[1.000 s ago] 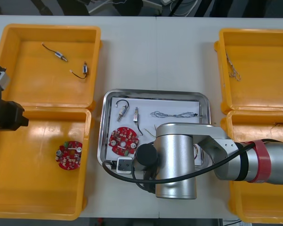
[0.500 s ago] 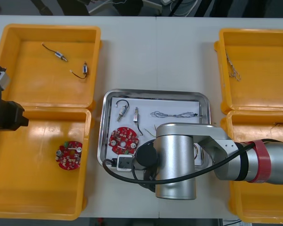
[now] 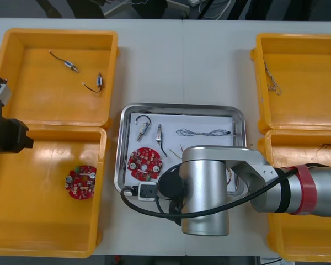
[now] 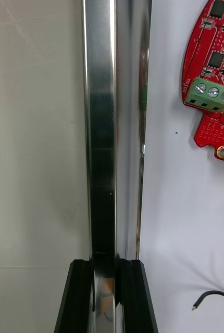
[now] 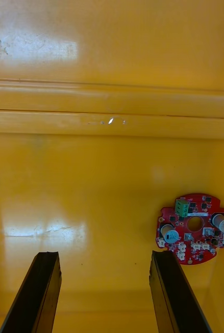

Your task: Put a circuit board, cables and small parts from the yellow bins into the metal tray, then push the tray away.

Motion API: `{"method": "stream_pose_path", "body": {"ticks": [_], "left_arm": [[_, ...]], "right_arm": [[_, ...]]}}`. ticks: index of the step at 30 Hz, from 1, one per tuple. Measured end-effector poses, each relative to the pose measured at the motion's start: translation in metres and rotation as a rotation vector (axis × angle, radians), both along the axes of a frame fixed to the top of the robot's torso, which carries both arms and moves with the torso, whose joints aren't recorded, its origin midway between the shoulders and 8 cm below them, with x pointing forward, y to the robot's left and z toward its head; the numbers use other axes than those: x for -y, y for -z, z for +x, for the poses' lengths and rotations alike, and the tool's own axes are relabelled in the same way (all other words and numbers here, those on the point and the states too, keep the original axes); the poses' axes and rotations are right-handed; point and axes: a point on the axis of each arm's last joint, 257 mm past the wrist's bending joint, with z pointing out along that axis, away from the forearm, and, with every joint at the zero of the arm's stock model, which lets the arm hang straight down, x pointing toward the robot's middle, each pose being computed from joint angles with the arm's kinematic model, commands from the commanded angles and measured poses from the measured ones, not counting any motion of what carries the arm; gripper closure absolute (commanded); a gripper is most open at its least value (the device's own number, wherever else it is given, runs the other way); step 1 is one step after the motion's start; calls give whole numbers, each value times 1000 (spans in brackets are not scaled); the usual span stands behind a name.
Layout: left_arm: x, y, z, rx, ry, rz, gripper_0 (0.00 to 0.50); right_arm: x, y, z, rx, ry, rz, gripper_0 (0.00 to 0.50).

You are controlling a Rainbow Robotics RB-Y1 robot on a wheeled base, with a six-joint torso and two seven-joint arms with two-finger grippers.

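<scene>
While my right arm lies across the tray's near edge in the front view, the metal tray sits mid-table btw the yellow bins. It's white inside, w/ the tray board by its near-left corner, a black cable and small metal parts toward its far-left corner, and a twisted cable along its far edge. The bin board lies by the right wall of the near-left bin. Two more small parts w/ black leads lie in the far-left bin, and a thin cable lies by the left wall of the far-right bin. My left arm is at the table's left edge, where the two left bins meet. Right wrist view: my right gripper is clamped on the tray's shiny rim, one finger outside over the table, the other inside over the white floor. The tray board lies just inside that rim, and a black cable end lies near the inner finger. Left wrist view: my left gripper has its fingers apart, nothing btw them, over the near-left bin's floor. The bin board is just past one fingertip, not touching it.
</scene>
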Motion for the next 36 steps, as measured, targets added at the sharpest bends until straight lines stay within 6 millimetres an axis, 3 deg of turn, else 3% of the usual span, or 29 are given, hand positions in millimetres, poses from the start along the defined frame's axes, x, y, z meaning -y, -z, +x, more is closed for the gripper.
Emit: {"method": "stream_pose_path", "body": {"ticks": [12,36], "left_arm": [[0,0,0,0,0,0,0],[0,0,0,0,0,0,0]], "right_arm": [[1,-4,8,35,0,-5,500],[-3,-20,44,85,-42,-32,500]]}}
